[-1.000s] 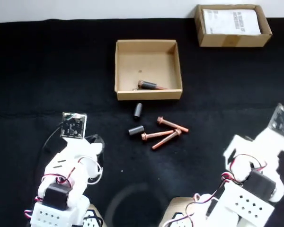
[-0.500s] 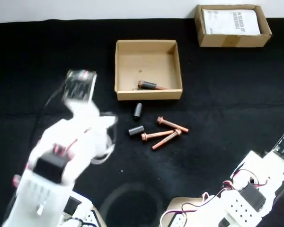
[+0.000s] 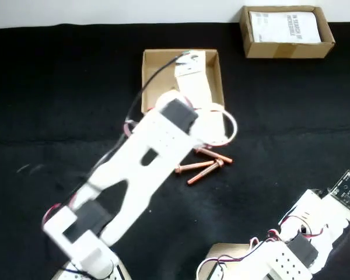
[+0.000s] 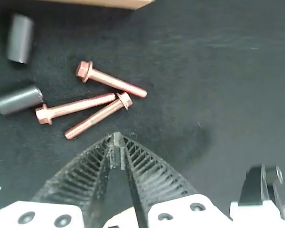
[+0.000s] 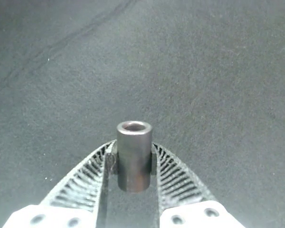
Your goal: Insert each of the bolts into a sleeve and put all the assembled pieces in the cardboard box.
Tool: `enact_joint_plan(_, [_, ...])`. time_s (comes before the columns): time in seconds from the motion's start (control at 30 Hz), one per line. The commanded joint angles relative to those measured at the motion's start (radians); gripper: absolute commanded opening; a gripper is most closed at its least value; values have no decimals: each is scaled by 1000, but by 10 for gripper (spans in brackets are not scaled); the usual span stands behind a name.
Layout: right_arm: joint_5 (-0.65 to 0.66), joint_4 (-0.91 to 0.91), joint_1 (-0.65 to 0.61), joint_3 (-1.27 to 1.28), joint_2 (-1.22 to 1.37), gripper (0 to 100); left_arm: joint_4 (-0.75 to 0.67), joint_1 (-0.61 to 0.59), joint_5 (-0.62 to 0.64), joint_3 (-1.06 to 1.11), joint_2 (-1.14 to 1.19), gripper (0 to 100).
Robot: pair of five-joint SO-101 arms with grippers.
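Now | right gripper (image 5: 133,147) clamps sleeve (image 5: 134,164) (axis apparently along jaws, bore outward) | left gripper (image 4: 117,143) closed

My bench (image 3: 52,87) is covered in a black cloth (image 5: 204,57), kinda fuzzy up close. In the upper right of the high view there's a brown carton (image 3: 287,51) with a white printed sheet (image 3: 286,26) lying flat inside, filling most of it. A white strip of wall (image 3: 105,10) runs along the top edge. There's also a bit of tan board (image 3: 224,251) at bottom centre.
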Motion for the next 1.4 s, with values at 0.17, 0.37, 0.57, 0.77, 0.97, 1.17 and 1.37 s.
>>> enact_joint_plan(0.17, [17,-15,13,71,-117,8,8,-2,80,-263,412,11])
enact_joint_plan(0.37, [77,-10,30,105,-177,8,9,-22,83,-417,565,11])
enact_joint_plan(0.57, [112,59,39,110,-211,8,11,-73,83,-470,634,93])
enact_joint_plan(0.77, [112,65,33,110,-213,8,81,-77,83,-470,634,156])
enact_joint_plan(0.97, [112,64,30,111,-213,8,89,-74,81,-467,642,157])
enact_joint_plan(1.17, [112,61,30,137,-213,8,160,-54,81,-507,638,157])
enact_joint_plan(1.37, [112,61,24,142,-213,8,166,-59,81,-507,645,157])
